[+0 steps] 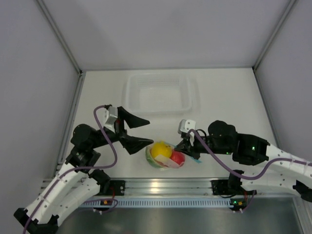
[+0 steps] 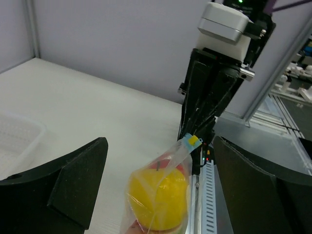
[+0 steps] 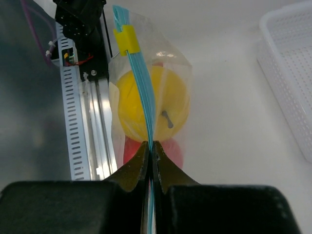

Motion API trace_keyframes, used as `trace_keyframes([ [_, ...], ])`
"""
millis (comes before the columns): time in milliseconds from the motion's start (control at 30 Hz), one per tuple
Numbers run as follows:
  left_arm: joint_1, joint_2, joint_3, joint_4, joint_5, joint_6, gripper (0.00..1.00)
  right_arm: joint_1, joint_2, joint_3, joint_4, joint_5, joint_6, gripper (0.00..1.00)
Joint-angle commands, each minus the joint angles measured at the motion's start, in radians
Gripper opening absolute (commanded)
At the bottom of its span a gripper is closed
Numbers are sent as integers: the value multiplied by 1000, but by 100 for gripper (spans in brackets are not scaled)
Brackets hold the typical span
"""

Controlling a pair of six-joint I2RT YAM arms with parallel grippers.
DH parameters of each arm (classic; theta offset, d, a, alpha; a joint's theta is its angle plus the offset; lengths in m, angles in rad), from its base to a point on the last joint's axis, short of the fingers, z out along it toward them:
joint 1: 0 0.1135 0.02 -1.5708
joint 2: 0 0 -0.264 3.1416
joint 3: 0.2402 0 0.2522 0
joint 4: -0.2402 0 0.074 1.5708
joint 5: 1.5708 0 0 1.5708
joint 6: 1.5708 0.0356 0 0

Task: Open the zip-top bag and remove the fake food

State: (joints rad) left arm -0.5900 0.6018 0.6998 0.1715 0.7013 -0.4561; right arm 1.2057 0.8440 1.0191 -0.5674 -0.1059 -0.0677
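Pinching blue zip strip (image 3: 144,102) of zip-top bag (image 1: 165,156) with right fingers (image 3: 131,170), clamped tight on it. Spreading left fingers (image 2: 73,190) wide, gripping nothing, flanking bag's end away from right fingers. Holding bag up above counter (image 1: 219,97), just nearer the arm bases than tray (image 1: 158,92). Showing yellow fruit (image 1: 161,149) and red fruit (image 1: 177,158) inside bag.

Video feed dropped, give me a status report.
Right gripper shut on zip-top bag, at its strip. Left gripper open, empty, beside it. Fake food inside. Nothing blocking.
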Motion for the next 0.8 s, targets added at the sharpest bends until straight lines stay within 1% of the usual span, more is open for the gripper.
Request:
trace_keyframes([
  [0, -7, 22, -13, 166, 234, 135, 94, -1, -20, 65, -60, -84, 2, 0],
  [67, -25, 45, -8, 174, 248, 152, 93, -1, -26, 70, -61, -122, -4, 0],
  [133, -60, 67, 0, 174, 273, 189, 90, -1, -26, 81, -68, -135, -6, 0],
  [200, -85, 102, 12, 174, 293, 211, 82, -1, -23, 90, -66, -149, -6, 0],
  [333, -122, 159, 24, 172, 339, 220, 71, -1, -17, 108, -69, -149, 0, 0],
  [367, -126, 164, 23, 174, 345, 220, 66, -1, -17, 113, -69, -149, 0, 0],
  [433, -139, 168, 21, 172, 353, 223, 63, -1, -17, 121, -69, -147, 3, 0],
  [467, -143, 167, 12, 172, 346, 226, 54, -1, -17, 127, -72, -147, 3, 0],
  [600, -159, 154, 3, 174, 328, 231, 38, -1, -10, 131, -78, -133, 3, 0],
  [633, -159, 150, 1, 174, 325, 229, 37, -1, -5, 131, -78, -127, 3, 0],
  [700, -160, 144, 3, 174, 311, 224, 40, -1, 1, 131, -80, -126, 3, 0],
  [767, -162, 141, 4, 174, 300, 220, 48, -1, 9, 130, -77, -121, 5, 0],
])
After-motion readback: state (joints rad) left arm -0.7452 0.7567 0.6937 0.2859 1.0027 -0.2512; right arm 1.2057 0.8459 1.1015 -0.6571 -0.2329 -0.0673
